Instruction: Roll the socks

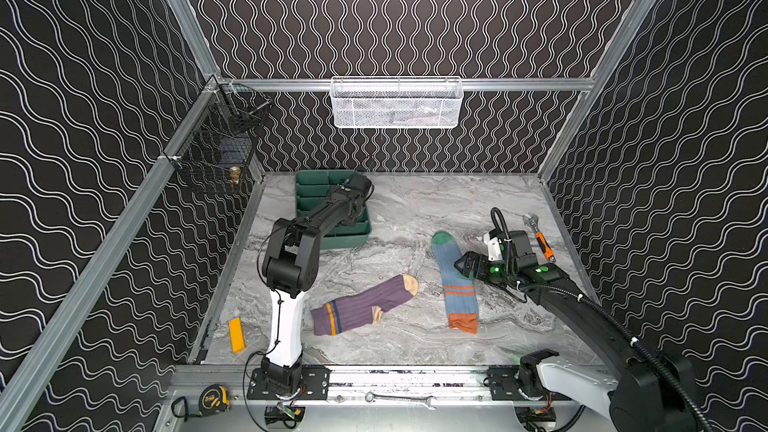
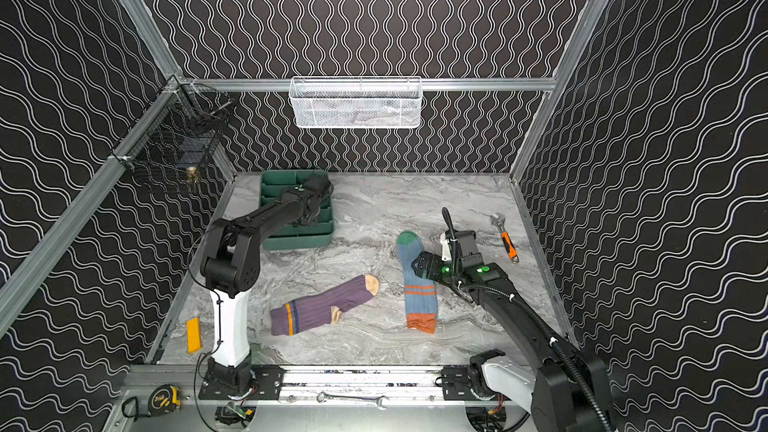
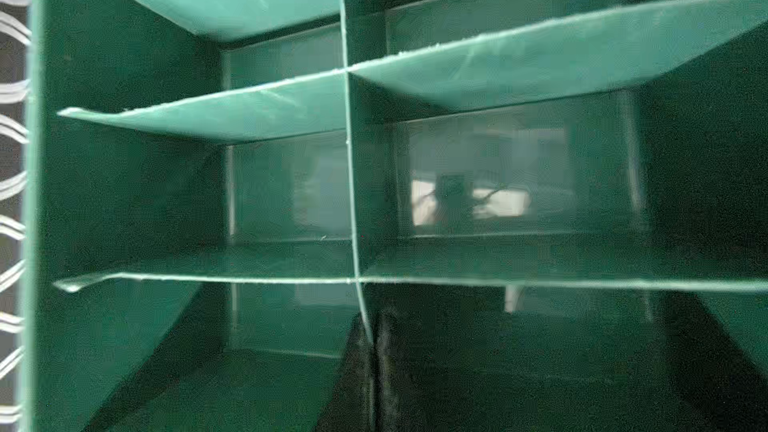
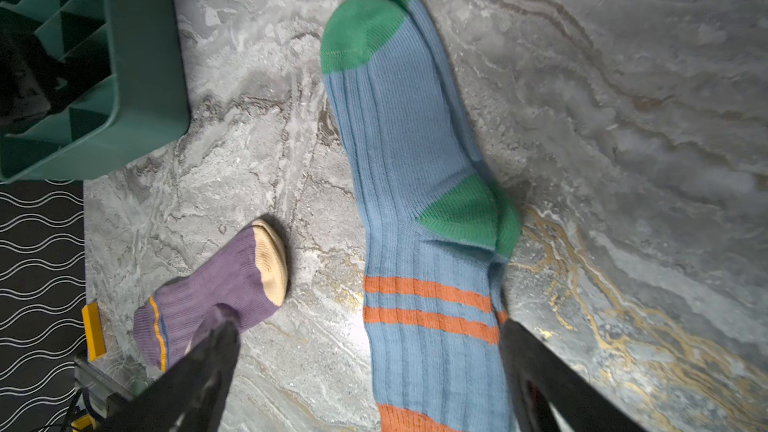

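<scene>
Nearby, wrench (image 1: 540,238) and green tray (image 1: 345,241); left pincer (image 3: 371,351) clenched inside, right pincer (image 4: 368,330) released above blue sock (image 1: 446,255).

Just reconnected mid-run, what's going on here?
Neither sock is rolled yet. The ribbed blue sock with green toe and the ribbed purple sock with peach toe lie flat and apart on the grey marble tabletop. The right gripper hovers open over the blue sock's leg. The left gripper is shut, down inside the green plastic divided tray.
</scene>
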Controlling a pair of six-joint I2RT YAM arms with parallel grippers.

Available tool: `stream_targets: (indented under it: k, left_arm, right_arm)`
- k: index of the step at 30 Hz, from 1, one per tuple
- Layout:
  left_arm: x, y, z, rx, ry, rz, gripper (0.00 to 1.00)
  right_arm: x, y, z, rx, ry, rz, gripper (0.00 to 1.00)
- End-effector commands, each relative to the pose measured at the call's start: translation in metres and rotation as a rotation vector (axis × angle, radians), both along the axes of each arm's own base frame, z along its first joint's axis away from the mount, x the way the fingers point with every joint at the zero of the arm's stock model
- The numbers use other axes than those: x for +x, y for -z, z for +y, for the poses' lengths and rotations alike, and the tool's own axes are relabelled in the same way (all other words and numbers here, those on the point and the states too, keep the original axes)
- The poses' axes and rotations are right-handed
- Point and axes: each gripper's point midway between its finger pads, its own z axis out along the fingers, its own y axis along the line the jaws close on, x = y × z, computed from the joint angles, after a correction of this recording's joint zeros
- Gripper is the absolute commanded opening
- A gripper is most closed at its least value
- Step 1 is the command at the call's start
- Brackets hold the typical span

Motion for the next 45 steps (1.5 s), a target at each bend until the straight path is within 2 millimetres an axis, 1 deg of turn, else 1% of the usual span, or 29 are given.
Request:
stream_targets:
  k: [1, 3, 5, 8, 10, 12, 15, 18, 19, 20, 21, 23, 24, 26, 27, 29, 31, 32, 33, 34, 35, 36, 38, 40, 41, 43, 45]
  left_arm:
    - [-0.02, 0.012, 0.014, 0.02, -0.029, 0.063, 0.05]
    - [-0.024, 0.016, 0.017, 0.024, -0.036, 0.071, 0.05]
    - [-0.024, 0.019, 0.016, 0.016, -0.022, 0.071, 0.07]
    - [-0.022, 0.022, 0.01, -0.011, 0.018, 0.058, 0.06]
    - [-0.02, 0.02, 0.009, -0.013, 0.037, 0.045, 0.05]
    - [-0.019, 0.018, 0.007, -0.02, 0.055, 0.04, 0.02]
    - [-0.021, 0.013, 0.005, -0.032, 0.083, 0.031, 0.0]
    - [-0.026, 0.008, 0.007, -0.025, 0.102, 0.028, 0.02]
    - [-0.027, 0.007, 0.007, -0.025, 0.108, 0.032, 0.05]
    - [-0.029, 0.006, 0.007, -0.027, 0.119, 0.04, 0.12]
    - [-0.03, 0.005, 0.005, -0.031, 0.13, 0.046, 0.14]
    - [-0.032, 0.004, 0.003, -0.041, 0.147, 0.052, 0.26]
    - [-0.031, 0.002, 0.002, -0.044, 0.156, 0.051, 0.3]
    - [-0.032, -0.004, 0.001, -0.051, 0.162, 0.05, 0.46]
    - [-0.032, -0.009, 0.0, -0.057, 0.164, 0.042, 0.55]
    - [-0.033, -0.023, -0.001, -0.074, 0.161, 0.015, 0.7]
    - [-0.034, -0.04, -0.005, -0.106, 0.164, -0.012, 0.78]
    - [-0.036, -0.053, -0.009, -0.128, 0.171, -0.031, 0.81]
    - [-0.039, -0.071, -0.015, -0.148, 0.185, -0.064, 0.83]
    - [-0.043, -0.087, -0.024, -0.166, 0.211, -0.094, 0.87]
    - [-0.049, -0.107, -0.038, -0.183, 0.256, -0.136, 0.91]
    - [-0.057, -0.123, -0.051, -0.197, 0.302, -0.171, 0.92]
    - [-0.082, -0.158, -0.086, -0.23, 0.437, -0.242, 0.93]
    - [-0.109, -0.178, -0.112, -0.283, 0.553, -0.281, 0.93]
    - [-0.122, -0.184, -0.119, -0.329, 0.59, -0.293, 0.92]
    - [-0.14, -0.19, -0.123, -0.394, 0.623, -0.312, 0.91]
    - [-0.156, -0.192, -0.121, -0.438, 0.631, -0.323, 0.91]
  right_arm:
    - [0.003, 0.001, 0.0, -0.006, 0.007, -0.01, 1.0]
    - [0.002, 0.001, -0.001, -0.006, 0.008, -0.012, 1.0]
    - [0.002, 0.001, -0.003, -0.015, 0.013, -0.016, 1.0]
    - [0.001, 0.003, -0.009, -0.046, 0.031, -0.017, 1.0]
    - [0.001, 0.005, -0.013, -0.068, 0.038, -0.012, 1.0]
    - [0.0, 0.007, -0.014, -0.078, 0.04, -0.008, 1.0]
    - [0.0, 0.009, -0.017, -0.09, 0.048, -0.007, 1.0]
    - [0.001, 0.011, -0.02, -0.113, 0.052, -0.007, 1.0]
    - [0.001, 0.012, -0.021, -0.121, 0.052, -0.006, 1.0]
    - [0.002, 0.014, -0.023, -0.132, 0.053, -0.004, 1.0]
    - [0.002, 0.016, -0.024, -0.145, 0.054, 0.001, 1.0]
    - [0.001, 0.021, -0.026, -0.162, 0.051, 0.018, 1.0]
    - [0.001, 0.023, -0.026, -0.169, 0.049, 0.028, 1.0]
    - [-0.001, 0.028, -0.028, -0.185, 0.048, 0.047, 1.0]
    - [-0.003, 0.031, -0.029, -0.19, 0.047, 0.059, 1.0]
    - [-0.007, 0.036, -0.031, -0.197, 0.048, 0.077, 1.0]
    - [-0.012, 0.04, -0.031, -0.193, 0.052, 0.095, 1.0]
    - [-0.014, 0.043, -0.029, -0.178, 0.048, 0.104, 1.0]
    - [-0.016, 0.044, -0.026, -0.162, 0.043, 0.11, 0.99]
    - [-0.018, 0.046, -0.025, -0.153, 0.041, 0.118, 0.98]
    - [-0.021, 0.049, -0.023, -0.147, 0.039, 0.131, 0.97]
    - [-0.022, 0.053, -0.021, -0.144, 0.03, 0.14, 0.95]
    - [-0.025, 0.06, -0.018, -0.15, 0.022, 0.167, 0.9]
    - [-0.026, 0.066, -0.017, -0.167, 0.021, 0.191, 0.85]
    - [-0.025, 0.068, -0.017, -0.176, 0.023, 0.197, 0.83]
    - [-0.019, 0.066, -0.022, -0.216, 0.044, 0.189, 0.82]
    - [-0.008, 0.052, -0.029, -0.264, 0.073, 0.148, 0.83]
